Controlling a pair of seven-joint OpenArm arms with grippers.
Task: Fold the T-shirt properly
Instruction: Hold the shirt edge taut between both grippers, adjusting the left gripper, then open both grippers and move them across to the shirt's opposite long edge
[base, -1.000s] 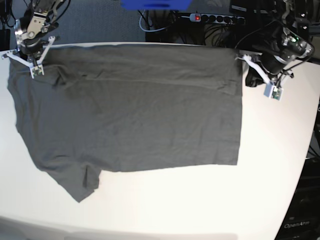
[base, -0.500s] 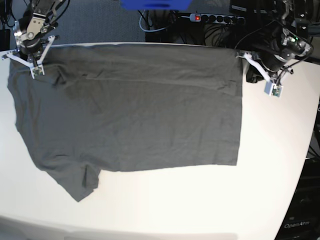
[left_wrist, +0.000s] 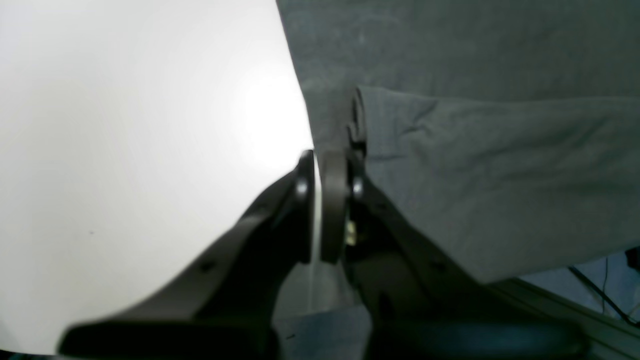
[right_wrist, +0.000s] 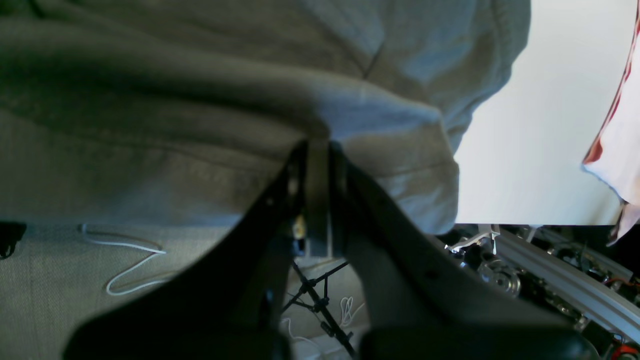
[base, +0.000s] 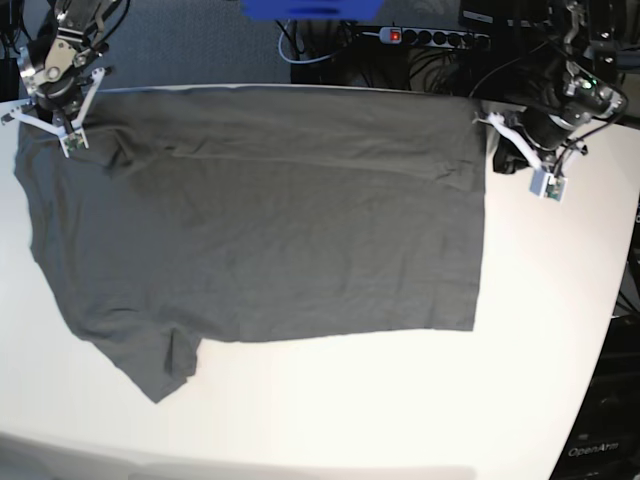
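Base view: the T-shirt lies spread nearly flat on the white table, with one sleeve pointing toward the table's near edge. A fold is visible, so the task is judged to be under way. The left gripper sits at the shirt's far right corner; the right gripper sits at its far left corner.

Left wrist view: the left gripper has its jaws together at the shirt's edge; whether cloth lies between them cannot be told.

Right wrist view: the right gripper is clamped on a raised bunch of the T-shirt near the table's far edge.
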